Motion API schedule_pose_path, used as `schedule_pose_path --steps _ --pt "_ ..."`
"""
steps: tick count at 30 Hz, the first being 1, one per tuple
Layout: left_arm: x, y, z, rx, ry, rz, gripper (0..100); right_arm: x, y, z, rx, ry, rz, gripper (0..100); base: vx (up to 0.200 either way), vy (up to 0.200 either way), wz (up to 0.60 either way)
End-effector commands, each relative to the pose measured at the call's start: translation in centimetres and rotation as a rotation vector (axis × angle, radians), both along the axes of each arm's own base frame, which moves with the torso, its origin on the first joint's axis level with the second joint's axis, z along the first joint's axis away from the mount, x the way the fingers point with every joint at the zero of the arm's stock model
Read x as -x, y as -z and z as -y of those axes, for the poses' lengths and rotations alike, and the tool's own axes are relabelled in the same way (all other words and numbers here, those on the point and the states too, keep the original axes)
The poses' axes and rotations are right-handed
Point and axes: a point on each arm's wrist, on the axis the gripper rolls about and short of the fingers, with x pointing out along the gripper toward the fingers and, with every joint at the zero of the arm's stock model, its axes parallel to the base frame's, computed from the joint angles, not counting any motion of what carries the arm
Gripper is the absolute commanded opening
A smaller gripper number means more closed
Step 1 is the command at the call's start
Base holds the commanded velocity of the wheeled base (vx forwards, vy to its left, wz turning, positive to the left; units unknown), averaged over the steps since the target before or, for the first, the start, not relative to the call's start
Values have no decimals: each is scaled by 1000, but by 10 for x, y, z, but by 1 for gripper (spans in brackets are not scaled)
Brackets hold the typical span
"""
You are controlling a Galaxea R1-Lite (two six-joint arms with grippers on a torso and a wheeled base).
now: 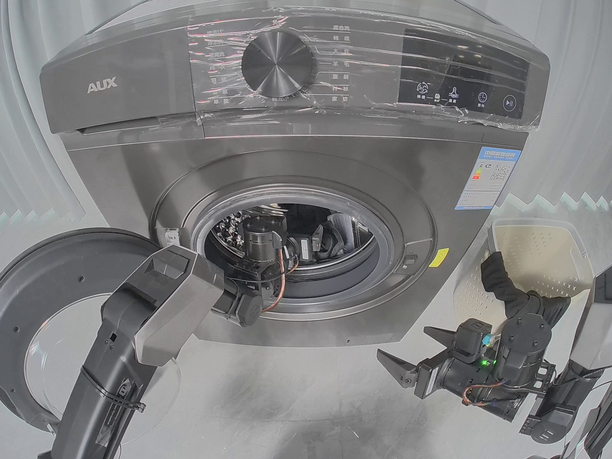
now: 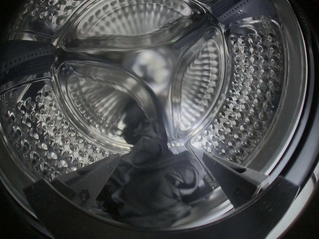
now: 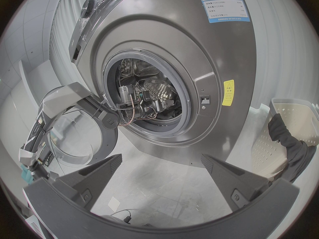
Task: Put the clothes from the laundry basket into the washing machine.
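My left jaws stand spread inside the drum (image 2: 252,83), dark clothes (image 2: 149,183) loose just below them; withdrawing could snag and drag them out. Right jaws spread, near the garment (image 1: 503,285) draped on the laundry basket (image 1: 542,250).

This looks like a staged test room rather than a home laundry: the washing machine (image 1: 127,180) ahead of the right gripper (image 1: 408,345) has protective film (image 1: 357,65) over its panel, pale curtains (image 1: 574,97) hang behind it, and a loose cable (image 3: 119,213) lies on the bare grey floor (image 1: 287,390) below the gripper.
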Motion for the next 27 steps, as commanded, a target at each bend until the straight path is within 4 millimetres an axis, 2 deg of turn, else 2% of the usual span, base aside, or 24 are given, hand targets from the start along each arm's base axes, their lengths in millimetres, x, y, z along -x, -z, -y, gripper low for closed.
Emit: schedule_pose_path --steps 1,2,5,6,7,8,9,10,14,21,22,23,27 --pt "39 -23 11 -17 57 -30 100 0 0 0 1 1 0 100 0 0 0" --pt "39 -23 11 -17 57 -30 100 0 0 0 1 1 0 100 0 0 0" --pt "82 -20 20 -53 123 -89 100 1 1 1 5 -1 -5 100 0 0 0" --pt "88 -20 21 -56 130 -95 100 2 1 1 6 -1 -6 100 0 0 0" --pt "103 -19 23 -67 153 -110 100 2 1 2 7 -1 -7 100 0 0 0" --pt "103 -19 23 -67 153 -110 100 2 1 2 7 -1 -7 100 0 0 0" --pt "128 -17 26 -77 192 -121 100 3 1 2 6 -1 -6 100 0 0 0" --pt "132 -18 26 -77 198 -123 100 3 0 2 5 -1 -5 100 0 0 0" --pt "173 -23 25 -94 255 -142 100 4 0 2 5 0 -3 100 0 0 0" --pt "230 -48 15 -71 334 -136 100 10 -11 9 -18 6 24 100 0 0 0" --pt "232 -50 14 -69 337 -135 100 11 -11 9 -17 6 24 100 0 0 0" --pt "246 -59 8 -53 353 -130 100 13 -13 12 -22 8 27 100 0 0 0" --pt "273 -76 -12 -15 371 -135 100 23 -17 21 -21 11 30 100 0 0 0"
